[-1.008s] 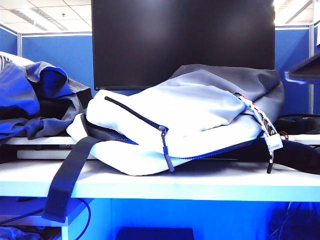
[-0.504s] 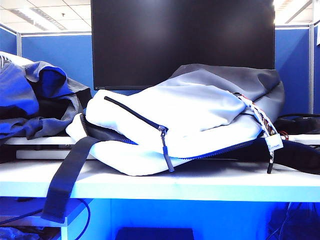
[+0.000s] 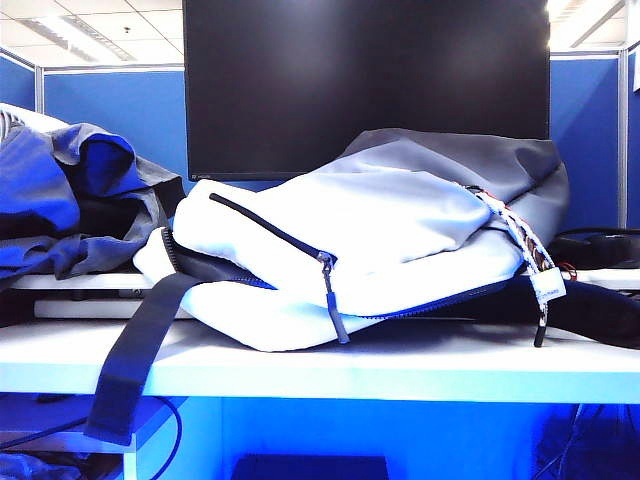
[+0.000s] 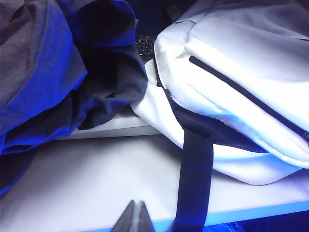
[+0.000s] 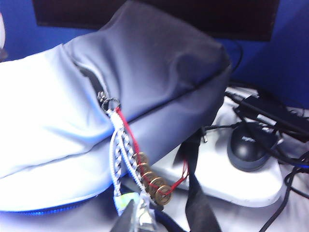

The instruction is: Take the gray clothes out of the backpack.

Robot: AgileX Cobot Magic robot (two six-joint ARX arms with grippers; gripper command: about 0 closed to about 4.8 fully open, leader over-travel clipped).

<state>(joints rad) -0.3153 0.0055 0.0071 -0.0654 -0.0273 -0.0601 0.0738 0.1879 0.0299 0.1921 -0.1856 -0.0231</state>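
The gray clothes (image 3: 70, 200) lie in a bundle outside the backpack (image 3: 380, 240), to its left on a raised white shelf. The backpack rests on its side on the table, white panels forward and gray rear section behind. No gripper shows in the exterior view. In the left wrist view my left gripper (image 4: 136, 217) is shut and empty above the table's front edge, short of the gray clothes (image 4: 58, 72) and the backpack (image 4: 251, 58). My right gripper (image 5: 137, 220) is shut, just before the tag of the patterned cord (image 5: 120, 150) that hangs from the backpack (image 5: 58, 121).
A wide black strap (image 3: 135, 360) hangs off the table's front edge beside my left gripper. A dark monitor (image 3: 365, 80) stands behind the backpack. A black mouse (image 5: 248, 147) and cables (image 5: 270, 113) lie on a white pad at the backpack's right end. Brass coins (image 5: 152, 183) dangle on a red thread.
A dark part of the right arm at the exterior view's right edge has left the picture. The backpack and the gray clothes have not moved.
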